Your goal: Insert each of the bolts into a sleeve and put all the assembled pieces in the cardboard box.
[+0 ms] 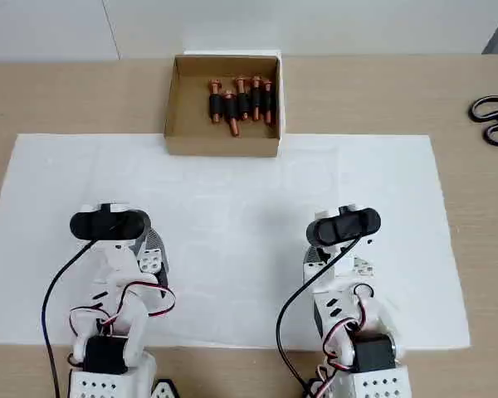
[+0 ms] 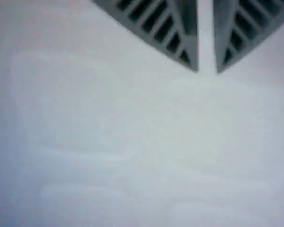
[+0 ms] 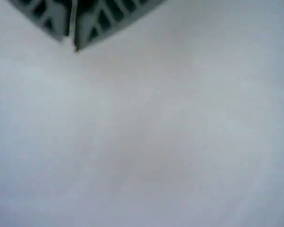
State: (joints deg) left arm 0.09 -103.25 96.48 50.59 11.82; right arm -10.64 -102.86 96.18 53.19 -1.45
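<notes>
The cardboard box [image 1: 173,104] stands at the far middle of the table. Several copper bolts in black sleeves [image 1: 242,103] lie side by side inside it. Both arms are folded back at the near edge, far from the box. My left gripper [image 2: 206,71] points down at bare white paper, its fingers drawn together with a thin slit between them and nothing held. Over the same sheet my right gripper [image 3: 72,45] is shut and empty. In the high view the left arm's wrist camera [image 1: 109,223] and the right arm's wrist camera [image 1: 343,225] cover the fingers.
A large white paper sheet [image 1: 232,207] covers the work area between the arms and the box. Black-handled scissors [image 1: 494,118] lie on the wooden table at the far right edge.
</notes>
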